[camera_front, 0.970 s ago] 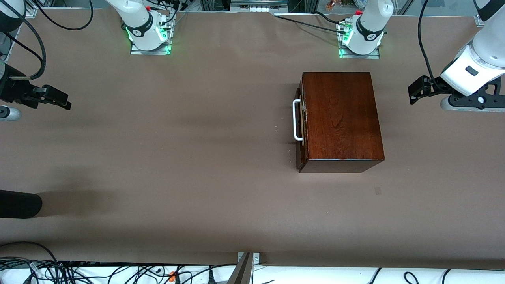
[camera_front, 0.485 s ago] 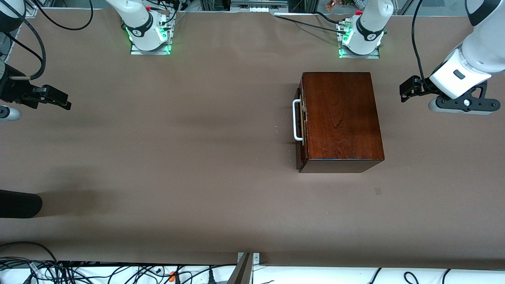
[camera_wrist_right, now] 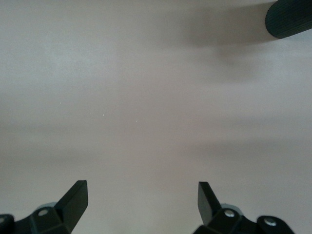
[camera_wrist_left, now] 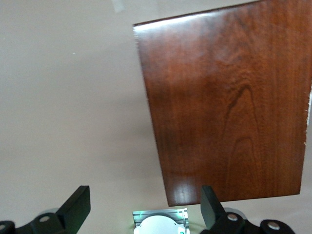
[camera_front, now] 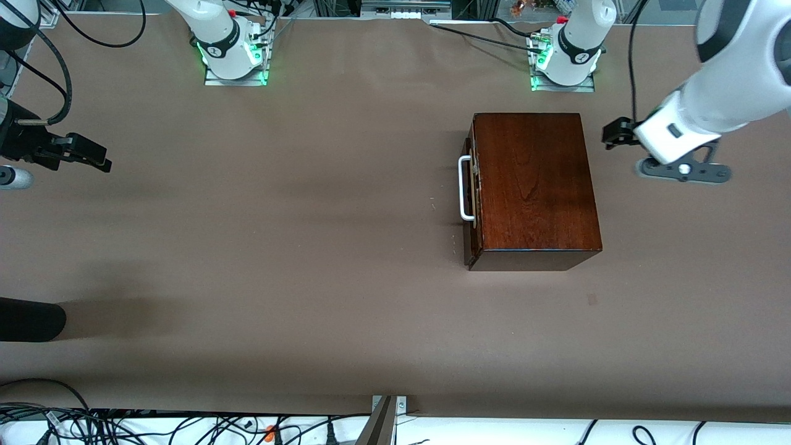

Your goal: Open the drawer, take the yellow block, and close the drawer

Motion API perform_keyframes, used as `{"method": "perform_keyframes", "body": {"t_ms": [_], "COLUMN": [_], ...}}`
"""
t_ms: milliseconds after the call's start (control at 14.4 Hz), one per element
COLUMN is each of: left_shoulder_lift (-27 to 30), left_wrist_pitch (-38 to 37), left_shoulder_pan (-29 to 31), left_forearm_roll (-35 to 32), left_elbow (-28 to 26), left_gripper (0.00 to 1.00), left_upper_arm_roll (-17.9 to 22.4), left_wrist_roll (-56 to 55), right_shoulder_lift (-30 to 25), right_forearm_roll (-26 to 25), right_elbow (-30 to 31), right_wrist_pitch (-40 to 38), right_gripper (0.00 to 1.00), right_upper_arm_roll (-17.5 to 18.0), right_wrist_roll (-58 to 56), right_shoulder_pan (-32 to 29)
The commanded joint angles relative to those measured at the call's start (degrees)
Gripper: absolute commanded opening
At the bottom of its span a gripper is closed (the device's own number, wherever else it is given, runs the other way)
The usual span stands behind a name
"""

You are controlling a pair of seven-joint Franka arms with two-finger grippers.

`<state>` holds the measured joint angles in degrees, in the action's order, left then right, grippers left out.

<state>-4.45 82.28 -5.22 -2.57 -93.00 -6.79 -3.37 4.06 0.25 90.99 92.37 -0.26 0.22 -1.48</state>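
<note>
The dark reddish-brown wooden box stands on the table, nearer the left arm's end. Its drawer is shut, and the white bar handle faces the right arm's end. The yellow block is hidden. My left gripper is open and empty, over the table just off the box's edge at the left arm's end. In the left wrist view the gripper shows with the box top under one finger. My right gripper is open and empty and waits at the right arm's end; it also shows in the right wrist view.
A black cylinder lies at the table's edge at the right arm's end, nearer the front camera; it also shows in the right wrist view. The left arm's base stands close to the box. Brown table spreads in front of the drawer.
My left gripper has moved from the left arm's end of the table toward the box. The right arm, the box and the drawer have not moved.
</note>
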Motion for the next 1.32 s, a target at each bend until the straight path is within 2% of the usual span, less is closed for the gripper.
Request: {"method": "perform_keyframes", "body": {"t_ms": [0,139,347,554,832,1040,1248], "left_shoulder_lift": [-3.4,-5.6,-9.0,-12.5,-17.7,-21.1,-23.4], "left_wrist_pitch": [2.0,5.8,11.0,15.0,18.9,21.7,22.1], "left_shoulder_pan": [-0.2,-0.3,-2.1,-8.6,-16.4,-19.6,-21.0], "left_forearm_roll": [1.3,1.3,0.4,-2.3,-9.5,-11.1,-13.8], "left_elbow": [1.9,1.9,1.9,2.0,2.0,2.0,2.0], "left_gripper": [1.00,1.00,1.00,1.00,1.00,1.00,1.00], "left_upper_arm_roll": [-2.2,-5.4,-10.4,-10.7,-10.7,-10.6,-10.7], "left_wrist_roll": [-0.7,-1.9,-10.4,-20.6,-32.4,-39.2,-41.2], "right_shoulder_lift": [-0.2,-0.2,-0.2,-0.2,-0.2,-0.2,-0.2], "right_forearm_roll": [0.2,0.2,0.2,0.2,0.2,0.2,0.2], "right_elbow": [-0.7,-0.7,-0.7,-0.7,-0.7,-0.7,-0.7], "right_wrist_pitch": [-0.7,-0.7,-0.7,-0.7,-0.7,-0.7,-0.7], "right_gripper": [1.00,1.00,1.00,1.00,1.00,1.00,1.00], "right_upper_arm_roll": [0.3,0.3,0.3,0.3,0.3,0.3,0.3], "right_wrist_roll": [0.3,0.4,0.4,0.4,0.4,0.4,0.4], "right_shoulder_pan": [-0.5,-0.5,-0.5,-0.5,-0.5,-0.5,-0.5]}}
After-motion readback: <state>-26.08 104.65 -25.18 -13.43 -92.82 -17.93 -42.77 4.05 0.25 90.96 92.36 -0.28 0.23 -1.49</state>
